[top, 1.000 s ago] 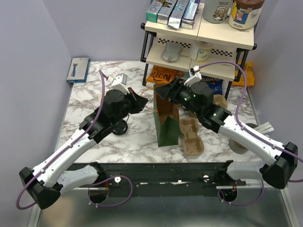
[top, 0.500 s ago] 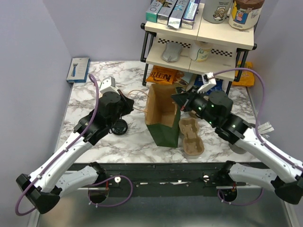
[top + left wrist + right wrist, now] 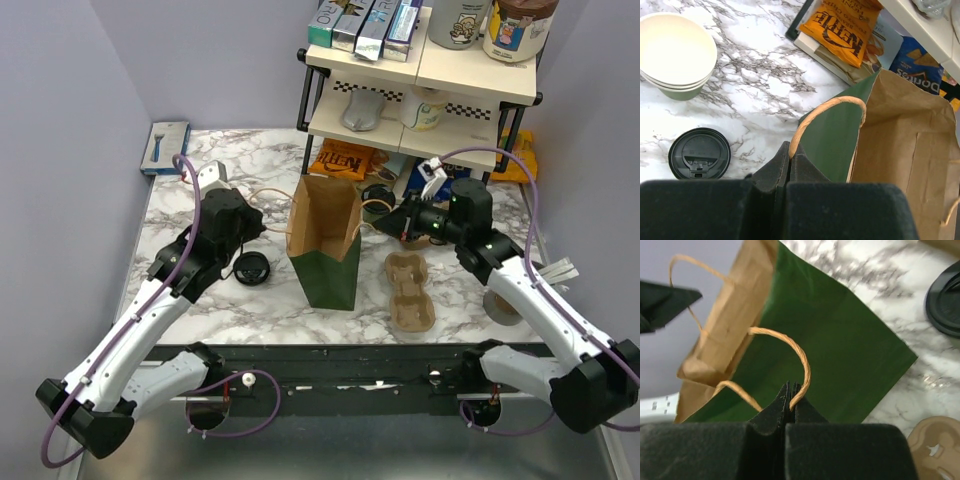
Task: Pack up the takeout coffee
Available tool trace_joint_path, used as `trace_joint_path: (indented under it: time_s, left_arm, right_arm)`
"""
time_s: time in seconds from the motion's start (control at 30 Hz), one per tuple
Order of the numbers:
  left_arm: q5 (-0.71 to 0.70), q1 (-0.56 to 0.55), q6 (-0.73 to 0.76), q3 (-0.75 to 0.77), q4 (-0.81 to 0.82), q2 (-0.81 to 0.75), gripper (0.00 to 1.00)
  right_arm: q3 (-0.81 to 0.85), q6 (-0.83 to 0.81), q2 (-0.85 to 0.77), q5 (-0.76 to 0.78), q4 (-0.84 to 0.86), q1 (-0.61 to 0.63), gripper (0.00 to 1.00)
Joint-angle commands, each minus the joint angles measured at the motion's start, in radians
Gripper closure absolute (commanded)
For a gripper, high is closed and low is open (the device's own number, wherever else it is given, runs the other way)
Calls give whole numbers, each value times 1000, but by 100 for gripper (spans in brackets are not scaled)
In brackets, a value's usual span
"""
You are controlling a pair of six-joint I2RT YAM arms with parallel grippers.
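Pinching a twine handle each, left gripper and right gripper are clamped shut, green paper bag open between them. Coffee cup and black lid sit left of the bag, pulp carrier right.

Robot lab: enclosed marble tabletop

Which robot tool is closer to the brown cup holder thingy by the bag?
Right. The right tool holds a handle just behind the cup carrier; the left tool sits beyond the bag.
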Motion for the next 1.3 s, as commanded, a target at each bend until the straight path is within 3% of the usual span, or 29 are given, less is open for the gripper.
trace_joint_path:
  time_s: [0.0,0.23,0.5,0.63,0.77,1.27]
  left_arm:
    - [27,19,46,27,-18,10,100]
    - [195,24,95,7,49,51,100]
    - [171,32,100,19,9,62,100]
    - [292,45,94,-54,81,64,100]
    - [367,50,42,-122,133,105,100]
    - [516,73,-34,-185,175,122,100]
  right_arm:
    - [-51,-65,61,-251,85,-33,99]
    - [-68,-130,153,-255,205,-38,99]
    - [-69,-183,184,-156,230,-36,99]
    - [-85,-249,235,-199,275,-36,99]
    - [-140,-210,252,-266,439,-36,99]
    - [-54,-211,318,-283,330,-36,92]
